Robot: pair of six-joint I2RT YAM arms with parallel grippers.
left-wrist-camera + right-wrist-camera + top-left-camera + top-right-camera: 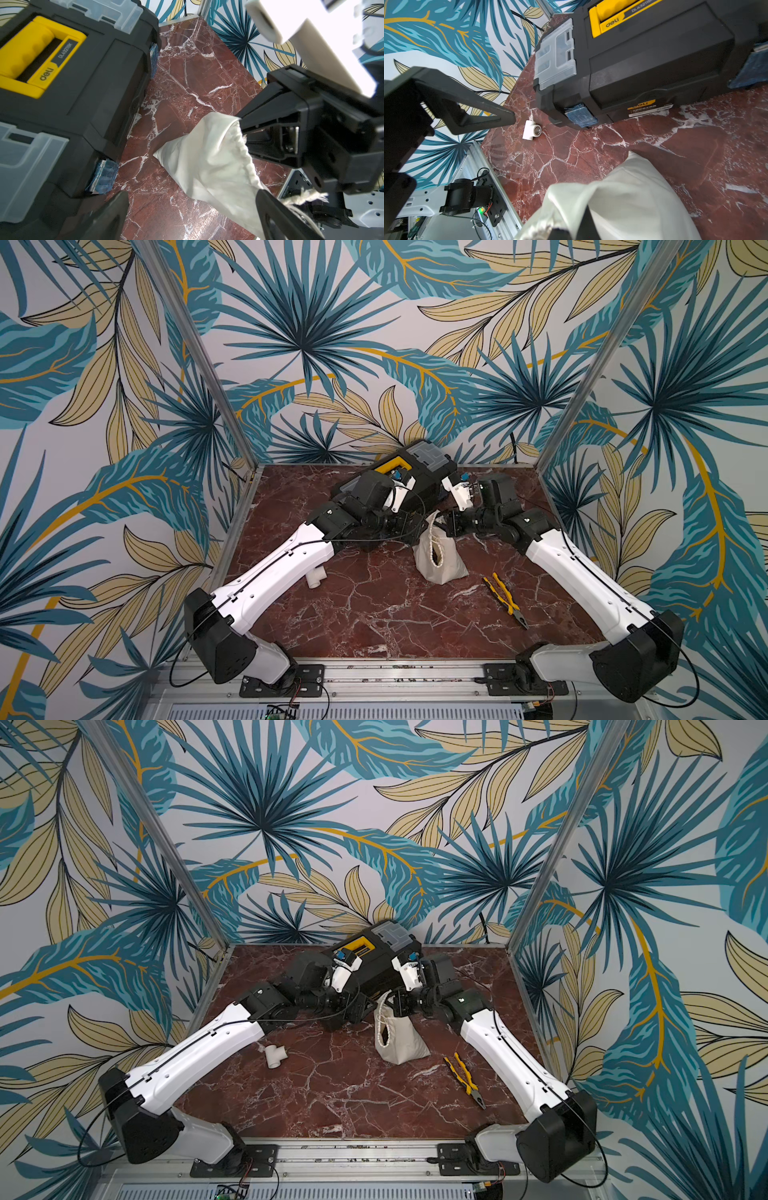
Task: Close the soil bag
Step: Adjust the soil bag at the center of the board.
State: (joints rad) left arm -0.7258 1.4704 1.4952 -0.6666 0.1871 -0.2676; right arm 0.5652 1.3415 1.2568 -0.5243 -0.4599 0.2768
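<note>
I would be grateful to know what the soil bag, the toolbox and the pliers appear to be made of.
The soil bag: matte cream woven cloth, probably cotton; it creases softly and gathers at the mouth. The toolbox: black moulded plastic, faintly textured, with yellow handle and clear lids. The pliers: yellow-and-black grips, likely plastic or rubber; the nose looks like dull metal.

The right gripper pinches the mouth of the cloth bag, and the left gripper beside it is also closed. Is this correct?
Not quite. The left gripper is open, not closed: the left wrist view shows its fingers standing wide apart. The rest holds: the right gripper is shut on the mouth of the cloth bag, with the left one beside it.
</note>
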